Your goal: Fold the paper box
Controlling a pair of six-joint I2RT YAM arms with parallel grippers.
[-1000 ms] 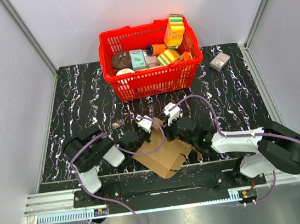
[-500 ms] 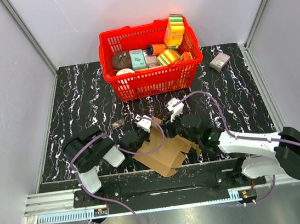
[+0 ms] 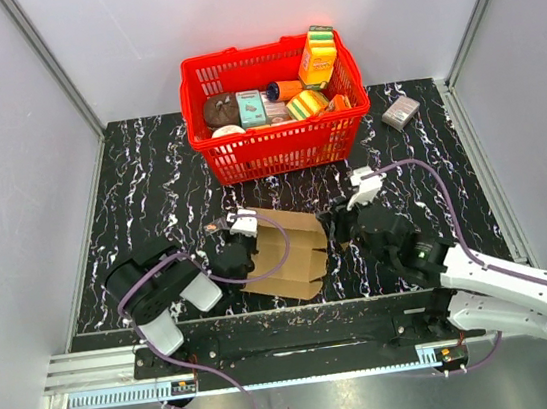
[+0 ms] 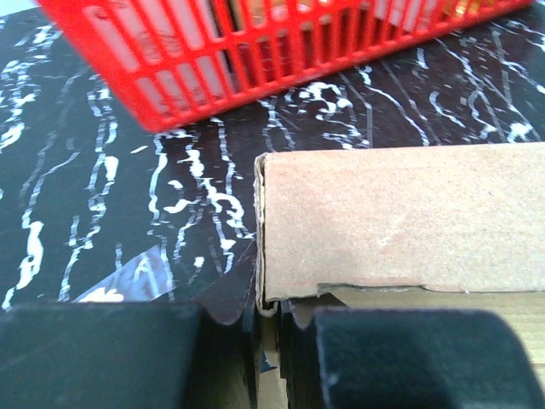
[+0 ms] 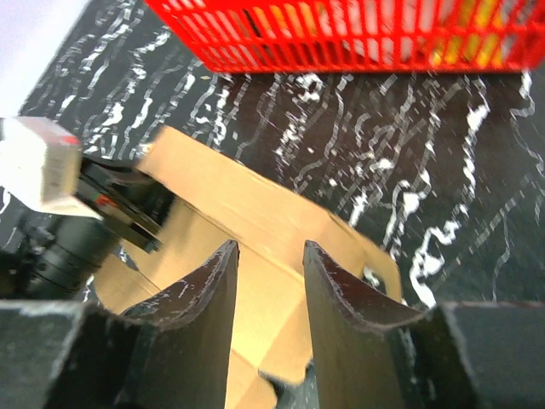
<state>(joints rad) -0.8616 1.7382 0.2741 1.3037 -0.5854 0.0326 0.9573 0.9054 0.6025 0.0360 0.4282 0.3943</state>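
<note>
Paper box of brown kraft cardboard (image 3: 289, 248), on the black marbled worktop (image 3: 149, 180) — a second ago partly open, now turned but still open. Left hand (image 4: 271, 336) stays pinched on its left edge; right hand (image 5: 268, 298) has released, fingers parted, just beside it.

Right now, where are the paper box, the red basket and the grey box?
paper box (image 3: 302, 253): top view, upper panel.
red basket (image 3: 281, 149): top view, front wall.
grey box (image 3: 402, 112): top view, top face.

I see left gripper (image 4: 268, 328) pinching the paper box (image 4: 400, 221) corner, red basket (image 4: 255, 51) beyond it.
</note>
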